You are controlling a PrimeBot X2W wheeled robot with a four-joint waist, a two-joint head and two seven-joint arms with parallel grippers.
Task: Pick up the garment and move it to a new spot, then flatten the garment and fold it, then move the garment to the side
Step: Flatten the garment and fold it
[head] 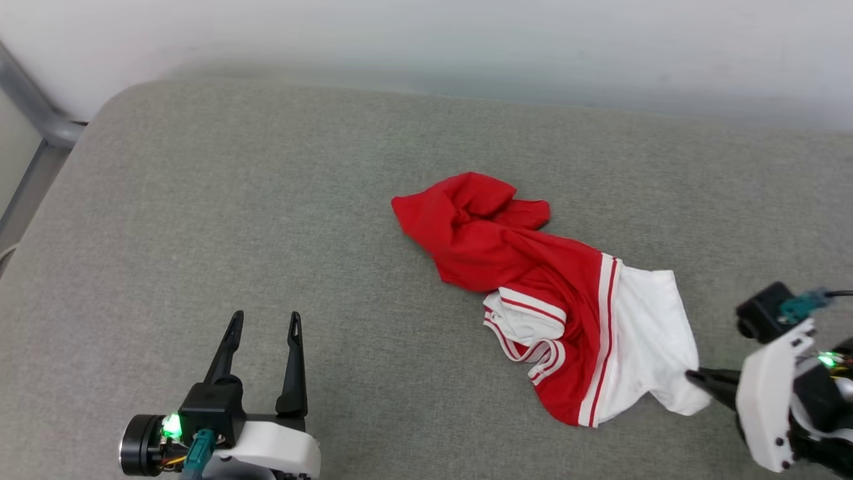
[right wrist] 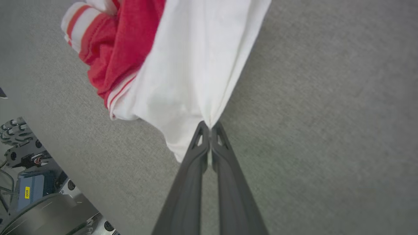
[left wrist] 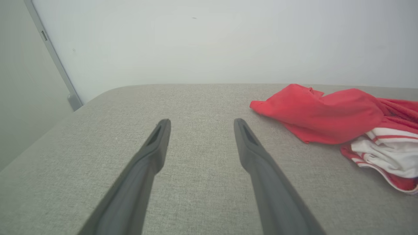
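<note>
since the right jaws are shut on just the edge of the white sleeve [right wrist: 196, 65], right at their tips, slip looks like the main risk: a quick lift could pull the thin fabric out. the garment [head: 533, 280] lies crumpled on the grey cushion [head: 200, 200], running from centre out to 4 o'clock in the head view. a one-point hold likely lets the red body drag and twist, making flattening harder. left jaws are spread wide over bare cushion at 7 o'clock, well apart from it.
</note>
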